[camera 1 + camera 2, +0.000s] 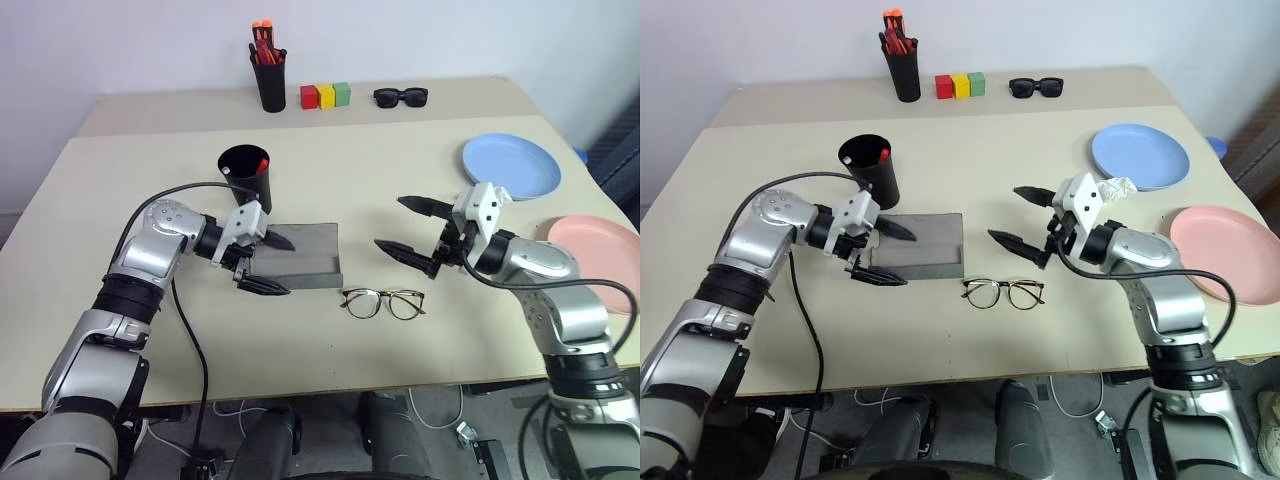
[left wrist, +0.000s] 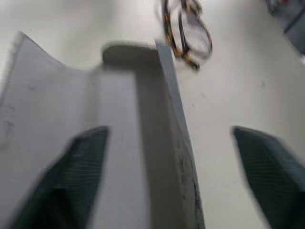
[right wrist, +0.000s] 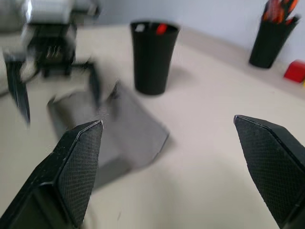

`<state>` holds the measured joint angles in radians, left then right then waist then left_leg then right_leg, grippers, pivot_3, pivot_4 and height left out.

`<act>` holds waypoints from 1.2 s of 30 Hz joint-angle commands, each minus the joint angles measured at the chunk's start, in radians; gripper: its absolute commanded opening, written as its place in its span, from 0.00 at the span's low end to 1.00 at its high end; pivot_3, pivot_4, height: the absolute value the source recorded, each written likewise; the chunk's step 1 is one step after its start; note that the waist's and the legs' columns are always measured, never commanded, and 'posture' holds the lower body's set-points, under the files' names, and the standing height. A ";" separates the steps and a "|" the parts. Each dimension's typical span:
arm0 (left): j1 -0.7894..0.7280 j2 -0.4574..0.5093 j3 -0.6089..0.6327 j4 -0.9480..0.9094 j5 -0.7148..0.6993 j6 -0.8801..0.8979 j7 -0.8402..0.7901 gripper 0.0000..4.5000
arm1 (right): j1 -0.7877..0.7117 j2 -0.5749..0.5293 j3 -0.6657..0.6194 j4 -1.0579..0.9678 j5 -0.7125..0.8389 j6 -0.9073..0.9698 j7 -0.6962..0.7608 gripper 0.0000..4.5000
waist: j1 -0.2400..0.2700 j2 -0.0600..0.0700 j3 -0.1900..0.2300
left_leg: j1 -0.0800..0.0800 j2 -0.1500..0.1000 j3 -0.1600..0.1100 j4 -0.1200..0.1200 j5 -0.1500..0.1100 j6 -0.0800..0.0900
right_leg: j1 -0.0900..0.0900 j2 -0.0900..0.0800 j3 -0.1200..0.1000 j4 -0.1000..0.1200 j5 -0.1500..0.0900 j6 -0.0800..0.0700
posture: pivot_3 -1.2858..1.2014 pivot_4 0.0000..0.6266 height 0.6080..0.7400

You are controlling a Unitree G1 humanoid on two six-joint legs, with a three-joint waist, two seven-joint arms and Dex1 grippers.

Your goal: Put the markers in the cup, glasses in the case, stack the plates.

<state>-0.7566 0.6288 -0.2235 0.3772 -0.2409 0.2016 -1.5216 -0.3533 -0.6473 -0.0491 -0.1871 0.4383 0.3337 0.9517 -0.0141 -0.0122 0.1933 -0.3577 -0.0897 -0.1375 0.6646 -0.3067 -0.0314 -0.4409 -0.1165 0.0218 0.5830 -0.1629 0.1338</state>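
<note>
case [image 1: 300, 256]: grey, flat-lying, open, empty | glasses [image 1: 382, 302]: thin dark round frame, just beside case | cup [image 1: 245, 175]: black tapered, behind case, red-capped marker [image 1: 261, 165] inside | plates: blue [image 1: 511, 165], pink [image 1: 595, 258], apart | left gripper [image 1: 268, 264]: fingers wide, straddling case edge | right gripper [image 1: 412, 230]: fingers wide, empty

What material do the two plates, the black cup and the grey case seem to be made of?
The light blue plate and the pink plate: probably plastic, with an even colour and a soft sheen. The black cup: likely matte plastic, plain, with no reflections. The grey case: open, showing dull grey surfaces, perhaps felt or fabric over a hard shell; the look leaves this uncertain.
</note>
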 commanded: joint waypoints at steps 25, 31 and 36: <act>0.625 0.177 0.530 -0.641 -0.438 0.226 0.210 1.00 | 0.017 -0.257 0.285 -0.291 -0.267 0.306 0.006 0.49 | 0.003 0.000 0.000 | 0.001 0.002 0.001 0.001 -0.001 0.001 | 0.001 -0.001 0.000 -0.002 0.000 0.000 | 0.52 0.24 1.00; 0.628 0.171 0.514 -0.642 -0.432 0.202 0.237 1.00 | -0.005 -0.237 0.311 -0.273 -0.294 0.320 -0.002 0.36 | 0.003 0.000 0.000 | 0.001 0.002 0.002 0.001 -0.001 0.001 | 0.001 0.000 0.000 -0.002 0.000 0.000 | 0.52 0.24 1.00; 0.622 0.175 0.505 -0.644 -0.437 0.203 0.247 1.00 | -0.006 -0.233 0.327 -0.267 -0.316 0.316 -0.004 0.01 | 0.003 0.000 0.000 | 0.001 0.002 0.002 0.001 -0.001 0.001 | 0.001 0.000 0.000 -0.002 0.000 0.000 | 0.52 0.24 1.00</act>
<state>-0.1222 0.7946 0.2682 -0.2417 -0.6621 0.4214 -1.2772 -0.3467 -0.8831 0.2767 -0.4447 0.1304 0.6499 0.9490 -0.0110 -0.0123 0.1931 -0.3569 -0.0881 -0.1359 0.6652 -0.3074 -0.0305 -0.4396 -0.1169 0.0220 0.5810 -0.1632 0.1334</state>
